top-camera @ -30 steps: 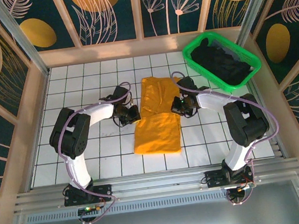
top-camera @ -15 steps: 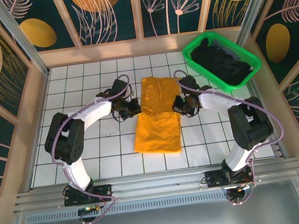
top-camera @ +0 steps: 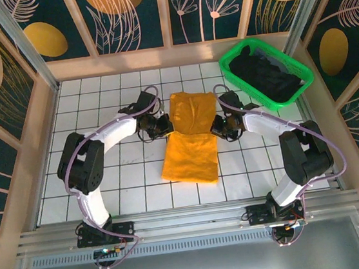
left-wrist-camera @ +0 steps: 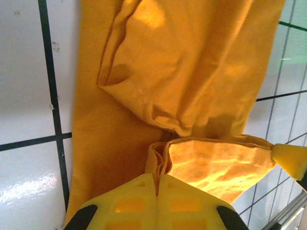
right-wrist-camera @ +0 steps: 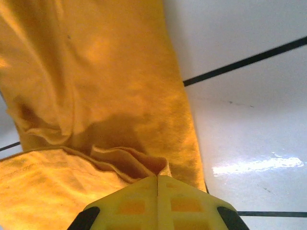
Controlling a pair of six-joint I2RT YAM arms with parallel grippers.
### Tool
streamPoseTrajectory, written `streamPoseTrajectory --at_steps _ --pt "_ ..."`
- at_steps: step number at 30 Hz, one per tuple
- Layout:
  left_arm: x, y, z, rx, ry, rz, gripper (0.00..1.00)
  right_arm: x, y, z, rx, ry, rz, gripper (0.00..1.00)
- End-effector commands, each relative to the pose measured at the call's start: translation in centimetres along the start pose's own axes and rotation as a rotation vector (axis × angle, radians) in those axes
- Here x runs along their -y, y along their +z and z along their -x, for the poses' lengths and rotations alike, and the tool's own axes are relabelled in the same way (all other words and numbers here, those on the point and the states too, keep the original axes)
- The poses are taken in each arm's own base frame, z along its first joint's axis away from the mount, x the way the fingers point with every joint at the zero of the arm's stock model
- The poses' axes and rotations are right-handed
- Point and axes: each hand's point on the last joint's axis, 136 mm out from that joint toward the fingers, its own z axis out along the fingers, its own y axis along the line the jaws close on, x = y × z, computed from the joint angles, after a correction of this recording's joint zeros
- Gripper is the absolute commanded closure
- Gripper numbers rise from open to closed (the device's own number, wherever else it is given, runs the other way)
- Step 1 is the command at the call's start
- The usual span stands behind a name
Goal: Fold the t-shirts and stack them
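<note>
From above: orange shirt (top-camera: 191,147) on the gridded table (top-camera: 107,182), at its middle, long axis running near to far, near hem toward the arm bases and skewed slightly left, far half rumpled and doubled over. Left gripper (top-camera: 167,124) clamped on the shirt's left edge about mid-length, right gripper (top-camera: 214,128) clamped on the right edge opposite. Black shirts (top-camera: 267,76) heaped in the green basket (top-camera: 304,86) at the far right corner, well apart. From the left wrist: left gripper (left-wrist-camera: 156,179) closed tight, pinching a raised fold of orange shirt (left-wrist-camera: 192,62) above the flat layer. From the right wrist: right gripper (right-wrist-camera: 157,178) likewise pressed shut on a bunched fold of orange shirt (right-wrist-camera: 96,72), bare tile just to the right.
</note>
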Motion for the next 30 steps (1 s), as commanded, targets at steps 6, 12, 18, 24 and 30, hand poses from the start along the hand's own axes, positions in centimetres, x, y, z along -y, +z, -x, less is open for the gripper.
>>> streamPoseTrajectory --at_steps 6,12,18,24,30 --pt "-2.1 3.3 0.2 -0.029 0.029 0.052 1.0 1.9 1.9 0.3 -0.012 0.037 -0.068 1.0" --pt "-2.6 2.8 0.1 -0.018 0.038 0.085 0.58 2.5 1.9 0.6 -0.003 0.043 -0.104 0.77" --pt "-3.0 -1.5 -1.6 0.037 0.01 0.126 0.33 2.7 -1.6 0.4 0.067 0.038 -0.114 0.5" --pt "-5.5 -4.0 -8.8 -0.074 -0.079 0.107 0.34 3.3 -3.1 -7.0 -0.034 -0.019 -0.088 0.47" --pt "-6.8 -4.1 -16.2 -0.273 -0.135 0.034 0.38 3.6 -1.8 -16.4 -0.214 -0.056 -0.043 0.45"
